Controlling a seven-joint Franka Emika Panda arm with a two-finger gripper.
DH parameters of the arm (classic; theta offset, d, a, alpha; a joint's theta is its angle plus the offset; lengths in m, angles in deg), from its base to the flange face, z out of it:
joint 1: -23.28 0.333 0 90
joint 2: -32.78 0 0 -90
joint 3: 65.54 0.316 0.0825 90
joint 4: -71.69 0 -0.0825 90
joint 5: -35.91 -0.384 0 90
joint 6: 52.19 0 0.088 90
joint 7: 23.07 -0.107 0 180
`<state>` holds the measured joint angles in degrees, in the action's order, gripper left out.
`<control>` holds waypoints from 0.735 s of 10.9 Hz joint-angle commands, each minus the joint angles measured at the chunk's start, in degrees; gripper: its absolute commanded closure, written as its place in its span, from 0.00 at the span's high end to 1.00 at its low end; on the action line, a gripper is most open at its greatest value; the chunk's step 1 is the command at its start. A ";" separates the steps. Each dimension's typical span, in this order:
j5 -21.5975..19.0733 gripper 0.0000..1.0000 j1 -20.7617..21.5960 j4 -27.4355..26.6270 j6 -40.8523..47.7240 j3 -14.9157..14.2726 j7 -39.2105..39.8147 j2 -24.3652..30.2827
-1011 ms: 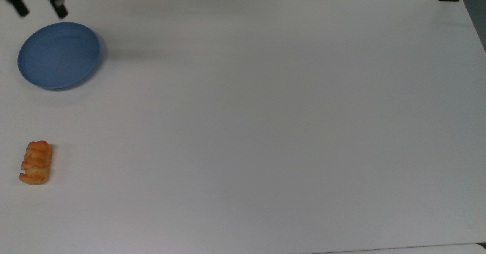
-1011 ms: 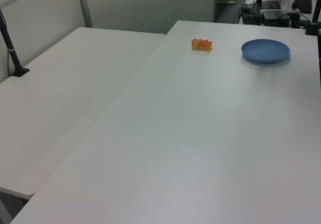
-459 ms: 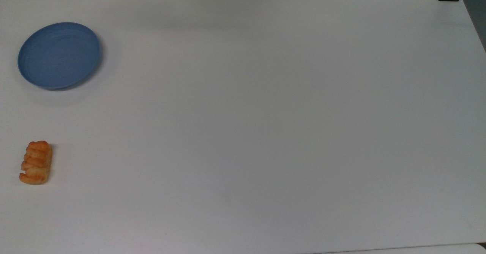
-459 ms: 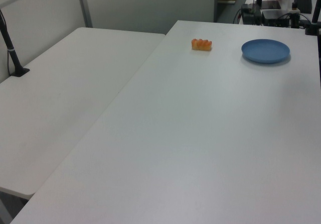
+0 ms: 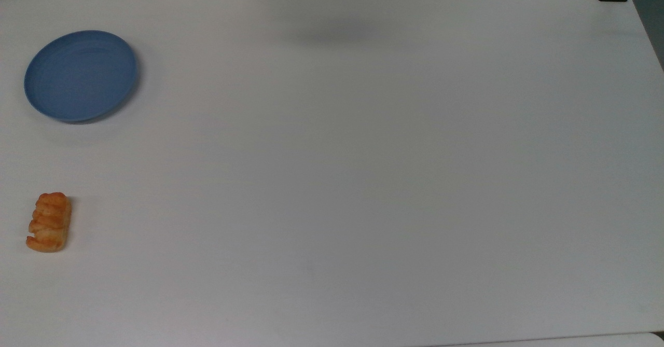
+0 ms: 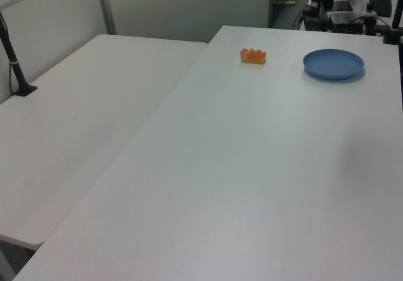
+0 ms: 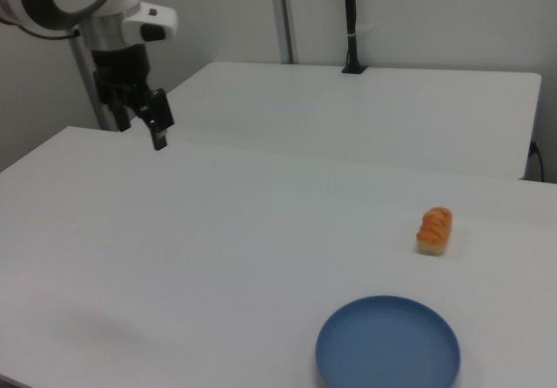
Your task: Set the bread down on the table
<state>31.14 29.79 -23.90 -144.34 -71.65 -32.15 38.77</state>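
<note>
Lying flat on the white counter [image 5: 363,155], the bread [image 5: 49,222] sits near the top view's left edge, well apart from the empty blue plate [image 5: 80,75] above it in the top view. In the right view the bread [image 7: 434,230] rests beyond the plate [image 7: 387,344]. Claw [image 7: 139,127] hangs high at the right view's upper left, fingers spread, holding nothing, far from the bread.
</note>
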 commanded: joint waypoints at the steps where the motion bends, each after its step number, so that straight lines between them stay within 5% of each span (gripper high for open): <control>1: 1.43 1.00 4.30 -3.64 -1.11 -0.23 0.89 0.43; 4: 1.34 1.00 2.81 -2.93 -6.72 0.21 5.20 -2.39; 6: 2.30 1.00 -1.64 -2.85 -9.71 4.50 7.22 -3.45; 8: 3.72 1.00 -2.81 -3.02 -10.60 5.40 9.50 -3.18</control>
<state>33.19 29.28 -26.19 -153.21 -68.31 -25.86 34.77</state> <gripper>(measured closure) 0.000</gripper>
